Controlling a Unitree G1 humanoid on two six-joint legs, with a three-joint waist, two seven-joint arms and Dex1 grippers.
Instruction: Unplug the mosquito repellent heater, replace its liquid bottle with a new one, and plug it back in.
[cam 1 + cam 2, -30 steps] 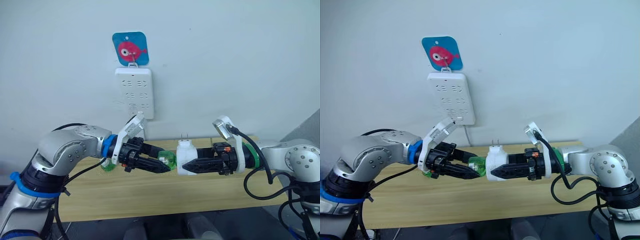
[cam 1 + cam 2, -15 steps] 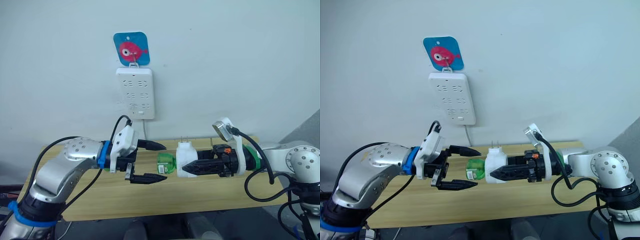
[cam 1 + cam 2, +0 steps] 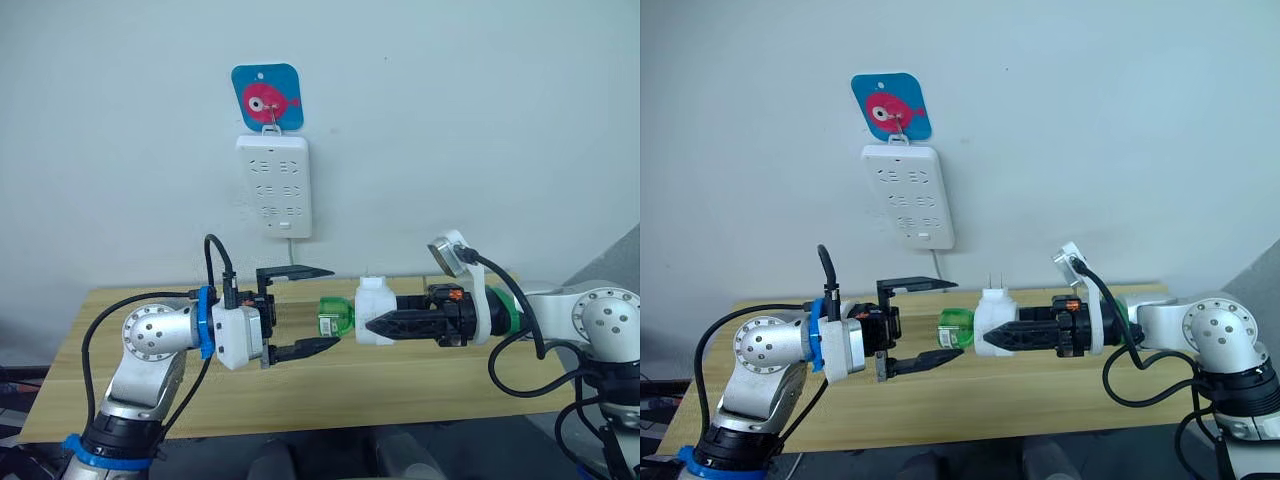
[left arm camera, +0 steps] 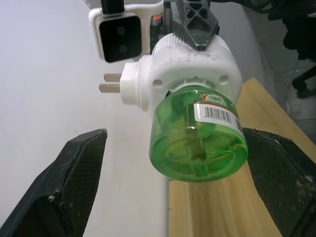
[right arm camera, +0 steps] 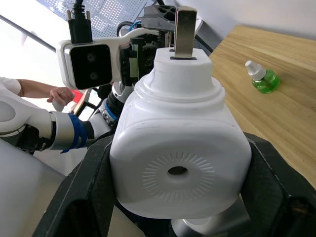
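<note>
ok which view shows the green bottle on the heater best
The left wrist view: the green bottle faces the camera, its label and barcode readable, seated in the heater. Both eye views show it small, side-on between the left pincer and the heater. The right wrist view shows the heater's vented face instead.

Pale wall point(image 3: 480, 120), wooden table point(image 3: 420, 375)
</note>
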